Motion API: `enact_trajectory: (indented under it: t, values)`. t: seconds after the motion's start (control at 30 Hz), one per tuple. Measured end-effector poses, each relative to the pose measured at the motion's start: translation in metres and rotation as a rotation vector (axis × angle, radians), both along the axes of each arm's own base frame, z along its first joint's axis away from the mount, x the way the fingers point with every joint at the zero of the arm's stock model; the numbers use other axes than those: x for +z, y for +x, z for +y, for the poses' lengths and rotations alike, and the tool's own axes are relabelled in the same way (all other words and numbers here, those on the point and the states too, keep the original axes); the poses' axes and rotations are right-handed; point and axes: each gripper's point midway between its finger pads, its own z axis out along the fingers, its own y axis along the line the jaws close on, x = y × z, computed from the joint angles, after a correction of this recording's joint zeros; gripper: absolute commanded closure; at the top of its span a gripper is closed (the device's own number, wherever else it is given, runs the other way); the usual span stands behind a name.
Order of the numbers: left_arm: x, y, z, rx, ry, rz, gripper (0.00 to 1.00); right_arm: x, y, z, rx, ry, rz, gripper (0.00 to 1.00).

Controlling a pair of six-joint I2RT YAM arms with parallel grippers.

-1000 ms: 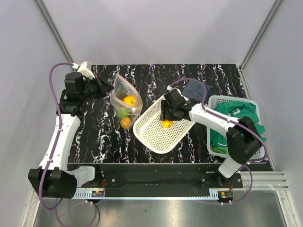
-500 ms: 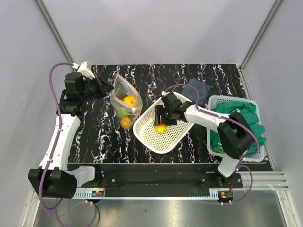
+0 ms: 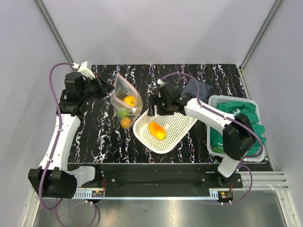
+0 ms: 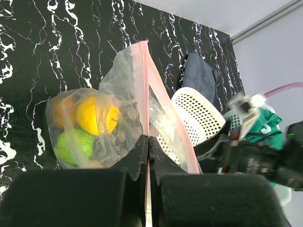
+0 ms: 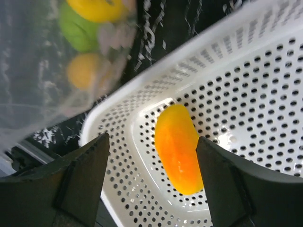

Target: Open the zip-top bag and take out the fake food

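The clear zip-top bag [image 3: 124, 98] stands at the table's left, its pinkish zip strip [image 4: 150, 90] parted. Inside it lie yellow [image 4: 94, 115], green [image 4: 75, 144] and orange [image 3: 125, 123] fake fruits. My left gripper [image 4: 148, 142] is shut on the bag's zip edge and holds it up. One orange fake fruit [image 3: 156, 130] lies loose in the white mesh basket [image 3: 177, 127], also in the right wrist view [image 5: 178, 147]. My right gripper [image 3: 154, 108] hangs open and empty above the basket's left rim, between bag and basket.
A dark blue folded cloth [image 3: 199, 91] lies behind the basket. A second white basket [image 3: 215, 101] at the right holds green clothing [image 3: 241, 116]. The black marbled table [image 3: 99, 142] ends at a rail by the arm bases.
My right gripper let go of the orange fruit, which now lies in the white basket. The gripper has moved left and back toward the bag. The left arm has not moved.
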Motion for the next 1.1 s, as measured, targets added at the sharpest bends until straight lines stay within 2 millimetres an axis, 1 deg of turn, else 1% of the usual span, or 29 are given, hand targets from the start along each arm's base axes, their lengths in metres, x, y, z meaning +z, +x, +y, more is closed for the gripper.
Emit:
enact_trajectory:
  t: [0.03, 0.07, 0.1, 0.17, 0.23, 0.3, 0.33, 0.37, 0.4, 0.43, 0.53, 0.6, 0.63, 0.7, 0.73, 0.77, 0.87, 0.97, 1.03, 1.1]
  values:
    - [0.000, 0.000, 0.000, -0.001, -0.001, -0.001, 1.00, 0.013, 0.005, 0.004, 0.000, 0.011, -0.025, 0.23]
    - [0.001, 0.000, -0.001, -0.003, -0.004, -0.002, 1.00, 0.034, 0.014, 0.011, 0.001, 0.038, -0.066, 0.26]
    - [0.001, 0.000, -0.001, -0.005, -0.006, -0.003, 1.00, 0.039, 0.015, 0.012, 0.002, 0.045, -0.077, 0.27]
    - [0.003, -0.001, -0.004, -0.015, -0.019, -0.004, 1.00, 0.066, 0.023, 0.018, 0.001, 0.066, -0.125, 0.31]
    - [0.005, -0.001, -0.006, -0.025, -0.033, -0.006, 1.00, 0.100, 0.033, 0.026, 0.003, 0.105, -0.182, 0.35]
    - [0.008, -0.001, -0.008, -0.033, -0.047, -0.012, 1.00, 0.135, 0.041, 0.035, 0.007, 0.151, -0.239, 0.41]
    - [0.009, -0.001, -0.009, -0.036, -0.052, -0.015, 1.00, 0.148, 0.045, 0.039, 0.008, 0.169, -0.260, 0.44]
    - [0.011, -0.001, -0.010, -0.038, -0.058, -0.018, 1.00, 0.164, 0.049, 0.045, 0.011, 0.192, -0.286, 0.47]
    - [0.012, -0.001, -0.011, -0.041, -0.064, -0.021, 1.00, 0.180, 0.054, 0.052, 0.015, 0.217, -0.315, 0.51]
    - [0.013, -0.001, -0.011, -0.043, -0.070, -0.023, 1.00, 0.197, 0.058, 0.060, 0.020, 0.245, -0.345, 0.53]
    - [0.015, -0.001, -0.013, -0.051, -0.083, -0.025, 1.00, 0.217, 0.063, 0.079, 0.038, 0.284, -0.377, 0.60]
    - [0.016, -0.002, -0.016, -0.056, -0.093, -0.021, 1.00, 0.218, 0.065, 0.091, 0.051, 0.289, -0.371, 0.67]
    - [0.016, -0.002, -0.016, -0.058, -0.097, -0.020, 1.00, 0.216, 0.067, 0.099, 0.056, 0.291, -0.365, 0.72]
    - [0.016, -0.002, -0.019, -0.064, -0.102, -0.017, 1.00, 0.204, 0.070, 0.115, 0.062, 0.278, -0.339, 0.76]
    - [0.016, -0.002, -0.020, -0.066, -0.103, -0.016, 1.00, 0.197, 0.071, 0.121, 0.064, 0.271, -0.325, 0.81]
    - [0.016, -0.002, -0.021, -0.069, -0.106, -0.015, 1.00, 0.186, 0.071, 0.128, 0.061, 0.257, -0.301, 0.83]
    - [0.016, -0.001, -0.025, -0.079, -0.108, -0.017, 1.00, 0.158, 0.071, 0.139, 0.049, 0.216, -0.244, 0.84]
    - [0.017, -0.002, -0.028, -0.087, -0.112, -0.016, 1.00, 0.131, 0.071, 0.144, 0.027, 0.172, -0.196, 0.84]
    - [0.017, -0.003, -0.030, -0.091, -0.115, -0.014, 1.00, 0.118, 0.072, 0.146, 0.018, 0.153, -0.176, 0.84]
    - [0.017, -0.004, -0.031, -0.094, -0.116, -0.014, 1.00, 0.110, 0.076, 0.148, 0.007, 0.144, -0.168, 0.84]
